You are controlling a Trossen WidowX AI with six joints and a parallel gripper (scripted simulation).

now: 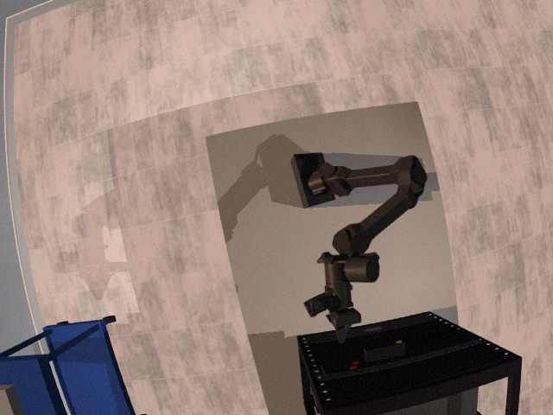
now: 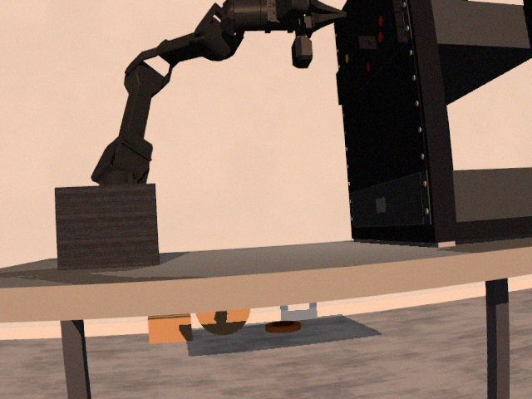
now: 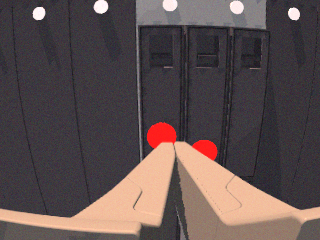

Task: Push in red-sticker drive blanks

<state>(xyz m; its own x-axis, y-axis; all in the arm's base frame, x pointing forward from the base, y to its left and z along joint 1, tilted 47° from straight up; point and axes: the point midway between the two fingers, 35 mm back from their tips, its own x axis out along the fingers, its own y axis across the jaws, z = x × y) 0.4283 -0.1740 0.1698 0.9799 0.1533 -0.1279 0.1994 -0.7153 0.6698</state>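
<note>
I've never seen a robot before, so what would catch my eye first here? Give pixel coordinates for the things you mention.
Probably the dark, bent arm (image 1: 379, 223) (image 2: 140, 103), reaching from its block toward the tall black rack (image 1: 513, 379) (image 2: 445, 171). Next, small red dots on the rack's front, and the bright blue frame (image 1: 82, 357) at the top view's lower left.

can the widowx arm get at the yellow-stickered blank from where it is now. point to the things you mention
Probably yes: the gripper (image 1: 341, 341) (image 2: 345, 14) (image 3: 172, 153) is shut, and nothing visible stands between it and the yellow sticker (image 1: 398, 341) (image 2: 347, 58).

Three camera placements around arm and rack
Top looks steeply down from afar; exterior looks side-on, nearer, at tabletop height; wrist faces the rack front closely, fingertips toward six o'clock. All share the rack (image 1: 513, 370) (image 2: 445, 171) (image 3: 105, 100).
</note>
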